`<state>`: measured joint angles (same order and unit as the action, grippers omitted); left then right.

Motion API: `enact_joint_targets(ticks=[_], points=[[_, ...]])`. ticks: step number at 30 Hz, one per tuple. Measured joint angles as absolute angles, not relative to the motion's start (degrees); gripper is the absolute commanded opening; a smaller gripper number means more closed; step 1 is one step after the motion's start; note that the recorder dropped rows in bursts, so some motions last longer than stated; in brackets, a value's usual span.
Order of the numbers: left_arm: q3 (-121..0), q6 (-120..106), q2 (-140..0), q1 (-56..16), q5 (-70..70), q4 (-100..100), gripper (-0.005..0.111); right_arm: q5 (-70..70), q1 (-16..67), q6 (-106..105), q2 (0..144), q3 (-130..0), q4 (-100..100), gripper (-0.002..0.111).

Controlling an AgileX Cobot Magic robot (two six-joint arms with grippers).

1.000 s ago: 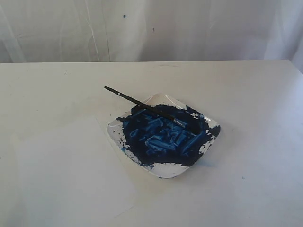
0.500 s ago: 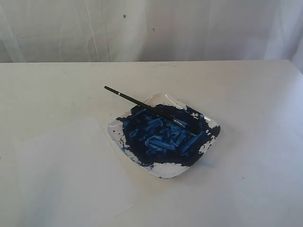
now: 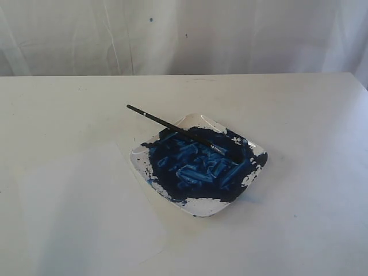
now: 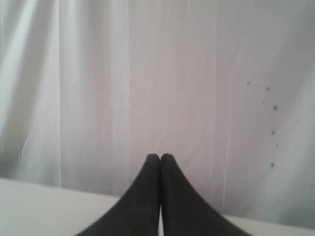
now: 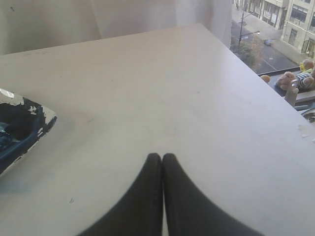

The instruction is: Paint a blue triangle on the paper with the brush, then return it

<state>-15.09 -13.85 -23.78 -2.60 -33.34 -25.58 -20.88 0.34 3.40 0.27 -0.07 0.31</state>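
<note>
The brush (image 3: 172,126) lies across the back corner of a white dish (image 3: 204,208) smeared with dark blue paint. Its tip rests in the paint and its black handle sticks out over the table to the back left. The paper (image 3: 86,213) lies flat in front and to the left of the dish, faint against the white table. There is no blue triangle on the paper yet. Neither arm appears in the exterior view. My left gripper (image 4: 160,156) is shut and empty, facing the curtain. My right gripper (image 5: 162,156) is shut and empty above bare table, to the right of the dish (image 5: 47,118).
A white curtain (image 3: 184,34) hangs behind the table. The table's right edge (image 5: 256,73) runs beside a window onto a street, with small items on the sill (image 5: 293,81).
</note>
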Motion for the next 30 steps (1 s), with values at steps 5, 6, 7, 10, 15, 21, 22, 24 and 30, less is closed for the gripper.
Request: enact_joint_targets(ticks=[5, 6, 7, 10, 15, 21, 22, 24, 30], points=[[-25.5, -11.2, -47.4, -2.6, -21.4, -24.3, 0.0, -20.9, 0.3, 3.4, 0.3, -0.1, 0.3, 0.0], [-27.3, -10.2, -50.5, -2.6, -18.5, -22.8, 0.0, -20.9, 0.3, 3.4, 0.3, -0.1, 0.3, 0.0], [-30.6, -8.6, -56.2, -2.6, -13.1, -19.7, 0.0, -20.9, 0.3, 3.4, 0.3, -0.1, 0.3, 0.0], [-37.9, -8.0, -65.6, -2.0, -0.8, -16.6, 0.0, -20.9, 0.3, 3.4, 0.3, -0.1, 0.3, 0.0], [-50.1, -22.7, -80.0, 3.5, 23.9, -25.1, 0.0, -20.9, 0.3, 3.4, 0.3, -0.1, 0.3, 0.0], [-55.9, -54.8, -91.3, 15.5, 49.7, -54.8, 0.0, -20.9, 0.3, 3.4, 0.3, -0.1, 0.3, 0.0], [-56.2, -55.2, -92.8, 17.6, 50.7, -55.5, 0.0, -20.9, 0.3, 3.4, 0.3, -0.1, 0.3, 0.0], [-56.4, -55.8, -95.6, 21.8, 52.3, -57.1, 0.0, -20.9, 0.3, 3.4, 0.3, -0.1, 0.4, 0.0], [-56.5, -58.7, -101.5, 28.2, 56.1, -59.8, 0.0, -20.9, 0.3, 3.4, 0.3, -0.1, 0.4, 0.0]])
